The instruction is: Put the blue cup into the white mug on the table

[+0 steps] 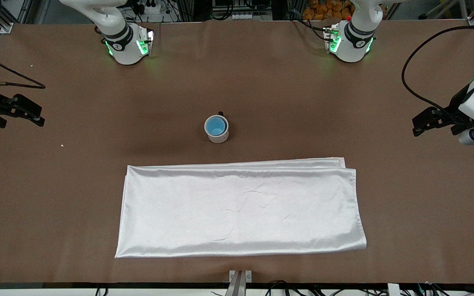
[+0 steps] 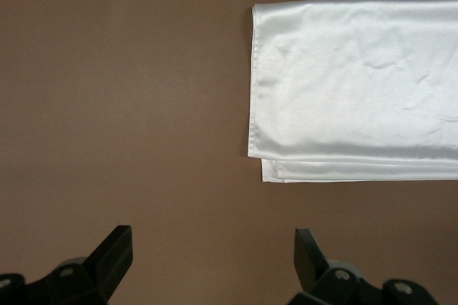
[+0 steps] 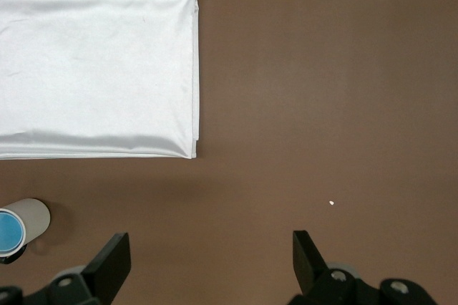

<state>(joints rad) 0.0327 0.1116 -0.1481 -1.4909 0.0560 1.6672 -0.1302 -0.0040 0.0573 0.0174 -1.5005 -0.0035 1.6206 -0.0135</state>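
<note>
The blue cup (image 1: pixel 215 126) sits upright inside the white mug (image 1: pixel 219 139), which stands at the middle of the brown table (image 1: pixel 303 102). The mug's dark handle points toward the robots' bases. In the right wrist view the mug (image 3: pixel 33 216) shows at the edge with the blue cup (image 3: pixel 7 234) in it. My left gripper (image 1: pixel 416 126) is open and empty above the table's left-arm end, and its wrist view (image 2: pixel 213 244) shows bare table between the fingers. My right gripper (image 1: pixel 39 116) is open and empty above the right-arm end (image 3: pixel 211 248). Both arms wait far from the mug.
A folded white satin cloth (image 1: pixel 241 209) lies flat, nearer to the front camera than the mug; it also shows in the left wrist view (image 2: pixel 358 83) and the right wrist view (image 3: pixel 93 69). A small white crumb (image 1: pixel 62 145) lies toward the right arm's end.
</note>
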